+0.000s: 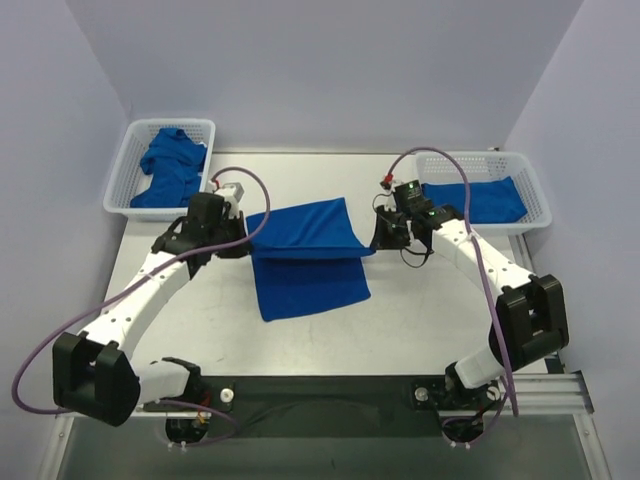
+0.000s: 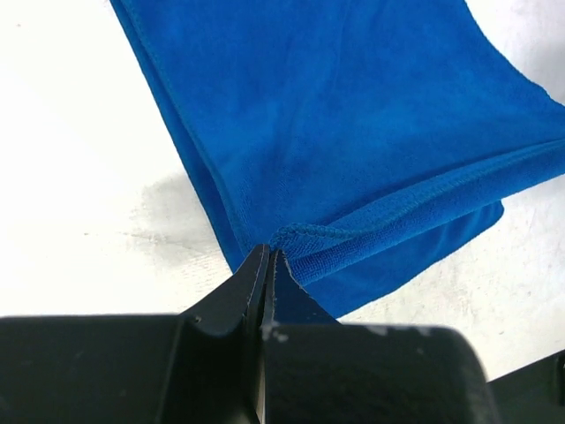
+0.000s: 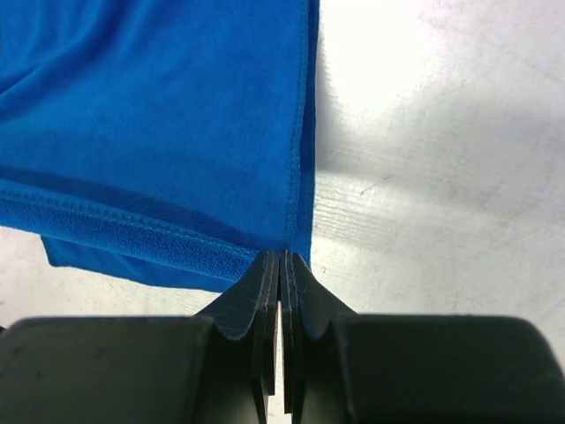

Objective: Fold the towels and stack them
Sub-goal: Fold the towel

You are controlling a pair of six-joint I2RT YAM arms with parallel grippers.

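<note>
A royal-blue towel (image 1: 305,240) hangs stretched between my two grippers over the middle of the table. Its upper half is lifted and its lower half lies flat on the surface (image 1: 310,288). My left gripper (image 1: 246,236) is shut on the towel's left corner; in the left wrist view the hemmed corner (image 2: 305,237) sits pinched at the closed gripper (image 2: 269,256). My right gripper (image 1: 377,236) is shut on the right corner. In the right wrist view the towel (image 3: 159,132) runs into the closed gripper (image 3: 281,258) along its edge seam.
A white mesh basket (image 1: 122,180) at the back left holds crumpled blue towels (image 1: 172,165). A second basket (image 1: 537,195) at the back right holds a flat folded blue towel (image 1: 475,200). Purple cables loop off both arms. Walls close in on both sides.
</note>
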